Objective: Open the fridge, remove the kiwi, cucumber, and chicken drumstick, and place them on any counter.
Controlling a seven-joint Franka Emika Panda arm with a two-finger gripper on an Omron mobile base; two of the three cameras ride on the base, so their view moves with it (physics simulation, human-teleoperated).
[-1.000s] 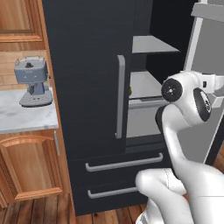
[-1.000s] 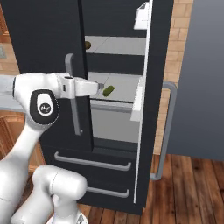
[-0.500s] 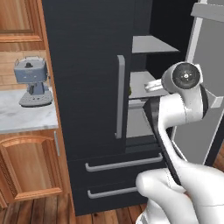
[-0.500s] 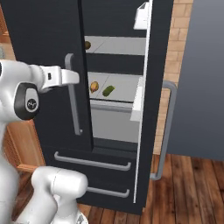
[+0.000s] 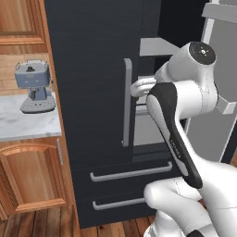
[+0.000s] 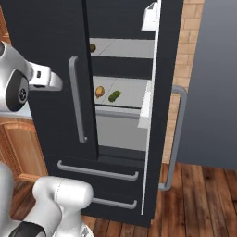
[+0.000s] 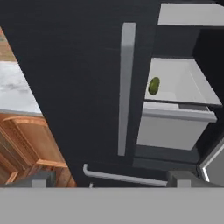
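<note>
Fridge (image 6: 46, 28) right door open, left shut. Gripper (image 7: 109, 181) jaws wide apart, empty. Cucumber (image 6: 114, 96) and drumstick (image 6: 99, 92) mid-frame on shelf, kiwi (image 6: 92, 47) above. Risk: arm clips left door handle (image 5: 126, 102) reaching in.

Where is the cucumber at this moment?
The cucumber lies on the middle shelf inside the open fridge, just right of the chicken drumstick in the right base view.

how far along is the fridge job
Done: the fridge has its right door swung open. In hand: nothing; the gripper is open and empty, facing the shelves. Left: the kiwi, drumstick and cucumber sit inside; none is on the counter.
</note>
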